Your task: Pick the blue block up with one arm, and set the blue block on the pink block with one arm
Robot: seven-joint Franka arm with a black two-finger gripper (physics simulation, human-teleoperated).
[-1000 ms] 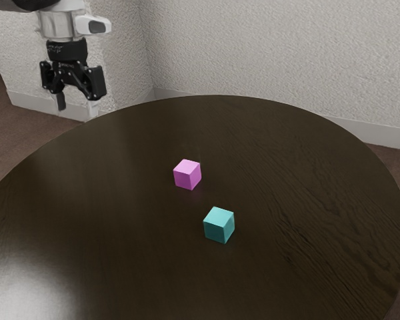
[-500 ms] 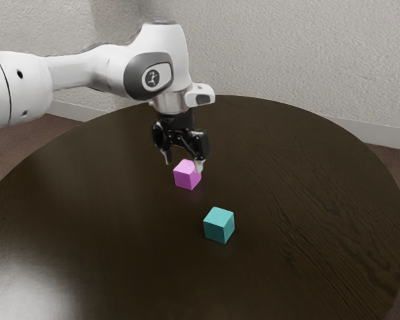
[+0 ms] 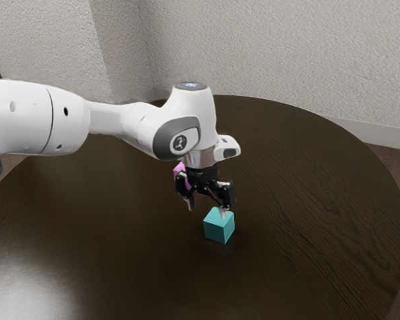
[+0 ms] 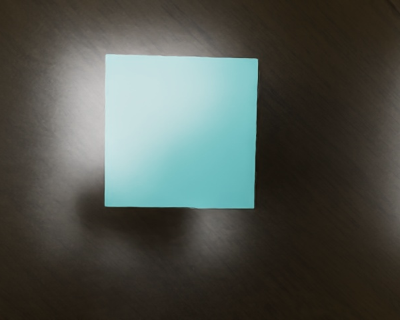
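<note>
Arm (image 3: 113,123) extended, pincer (image 3: 207,206) pointing down, spread

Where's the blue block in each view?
Exterior view: the blue block sits on the table a little below the picture's middle, just under the open gripper.
Wrist view: the blue block lies straight below the gripper, its top face toward the camera.
Shared landmark: the dark wood-grain table all around the block.

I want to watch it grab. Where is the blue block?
In the exterior view, the blue block sits on the dark table near its middle, right under the open gripper, in front of the pink block.
</note>
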